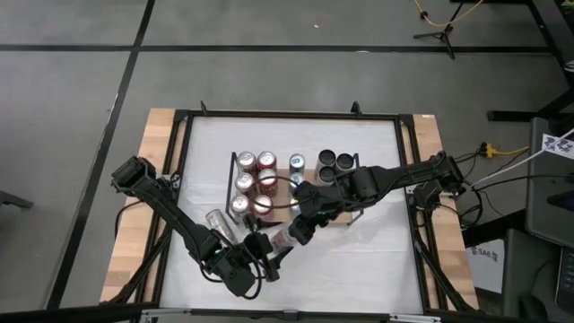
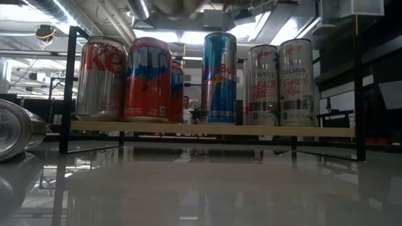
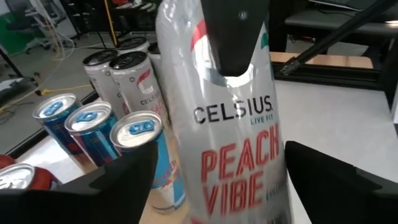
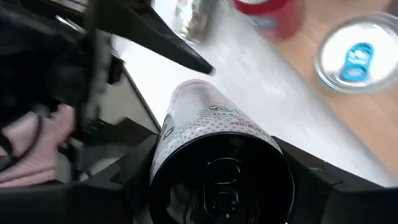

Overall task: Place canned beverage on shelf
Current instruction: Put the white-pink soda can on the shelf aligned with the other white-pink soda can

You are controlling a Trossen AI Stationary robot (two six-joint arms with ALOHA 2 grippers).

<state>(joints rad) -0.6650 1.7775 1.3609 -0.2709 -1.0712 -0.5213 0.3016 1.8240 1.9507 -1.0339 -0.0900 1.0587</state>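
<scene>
A silver Celsius Peach Vibe can (image 3: 227, 143) hangs above the white table between my two grippers, just in front of the shelf (image 1: 309, 184). My right gripper (image 1: 300, 231) is shut on it. My left gripper (image 3: 217, 180) is open. Its fingers stand on either side of the can's lower body, and a blue can shows through the gap beside one finger. The shelf (image 2: 213, 130) is a light wooden board with black end rails. Red, silver, blue and dark-topped cans stand upright on it. Another silver can (image 1: 220, 222) lies on its side on the table left of the shelf. My right gripper pinches the Celsius can near its dark-lidded top end (image 4: 186, 149), one finger (image 4: 323, 180) on each side of the round wall. The fingers slant down from the table's right and far side and lie across the can. The can is lifted clear and tilted, with its bottom end toward my left gripper.
Several cans crowd the shelf's left half and far edge (image 2: 147, 78). The lying can (image 2: 16, 135) is near the shelf's left rail. A black frame (image 1: 408, 179) borders the white table. White tabletop (image 1: 359, 269) lies to the near right.
</scene>
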